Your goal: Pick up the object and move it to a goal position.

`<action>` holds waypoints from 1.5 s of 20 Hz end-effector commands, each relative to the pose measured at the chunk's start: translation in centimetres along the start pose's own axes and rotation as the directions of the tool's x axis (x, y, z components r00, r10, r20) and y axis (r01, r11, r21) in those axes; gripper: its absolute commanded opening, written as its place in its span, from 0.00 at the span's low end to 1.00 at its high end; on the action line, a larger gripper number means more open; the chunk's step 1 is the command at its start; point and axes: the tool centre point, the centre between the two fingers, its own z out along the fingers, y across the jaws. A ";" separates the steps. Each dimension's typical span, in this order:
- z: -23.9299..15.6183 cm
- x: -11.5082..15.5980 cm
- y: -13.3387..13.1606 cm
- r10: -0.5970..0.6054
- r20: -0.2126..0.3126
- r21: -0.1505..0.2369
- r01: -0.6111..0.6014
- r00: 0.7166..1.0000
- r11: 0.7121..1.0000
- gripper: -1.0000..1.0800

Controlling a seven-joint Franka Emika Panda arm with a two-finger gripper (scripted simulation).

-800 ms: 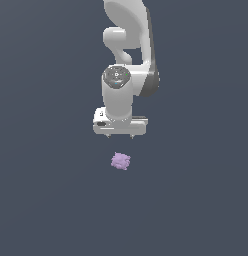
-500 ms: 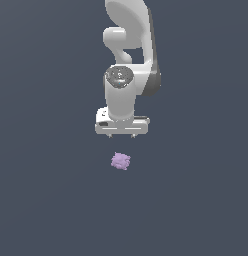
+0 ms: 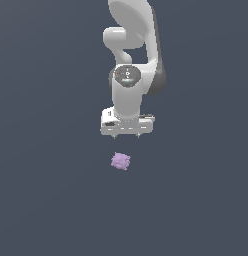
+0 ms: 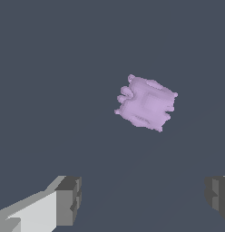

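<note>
The white gripper (image 3: 126, 136) hangs from the arm (image 3: 130, 65) with its fingers pointing down and its jaws spread wide, holding nothing. The lump (image 3: 120, 161), pale lilac and knobbly, lies on the dark grey floor (image 3: 51, 190) at about six o'clock from the gripper in the exterior view, near it but not touching. In the wrist view the lump (image 4: 146, 103) sits clear of both grey fingertips (image 4: 69, 200).
</note>
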 end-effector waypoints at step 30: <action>3.3 3.5 1.6 -0.609 -0.005 -0.026 0.609 0.793 0.793 0.96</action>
